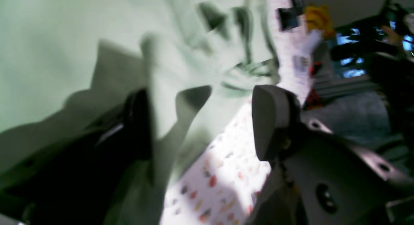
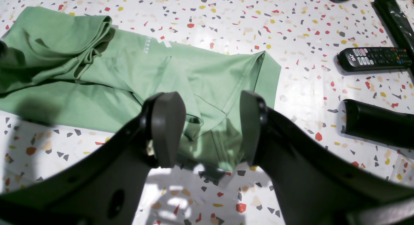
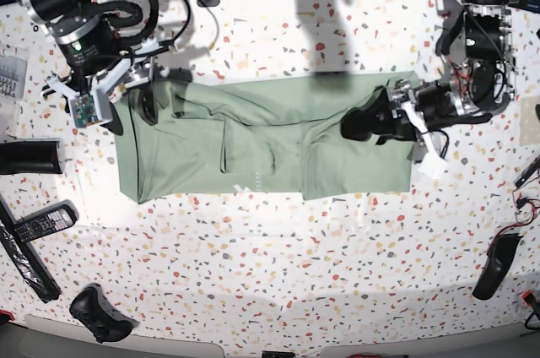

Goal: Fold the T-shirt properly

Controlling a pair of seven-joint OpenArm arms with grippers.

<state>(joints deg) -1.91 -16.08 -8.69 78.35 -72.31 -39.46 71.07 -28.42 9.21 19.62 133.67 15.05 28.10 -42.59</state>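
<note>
- Nearest our right wrist camera, the right hand hangs over the table with its two grey pads spread apart and nothing between them; the edge of the shirt shows through the gap below.
- Largest of all, the terrazzo table, white with red, yellow and dark chips, carries everything in view.
- Next in size, the T-shirt lies across the middle of the table in the base view, a long pale green band partly folded on itself, with loose creases near its centre and a bunched ridge of cloth at one end in the right wrist view.
- We see the left hand above the shirt at its end on the base view's right; in the left wrist view its dark finger and the grey pad stand apart, with a raised fold of green cloth rising in the gap beside the dark finger. That view is blurred, but the cloth is not pinched.
- Off the shirt, a black cylinder lies on the table near the right hand.
- Just beyond it lies a black remote control, buttons up.
- A small black controller sits near the table's front edge.
</note>
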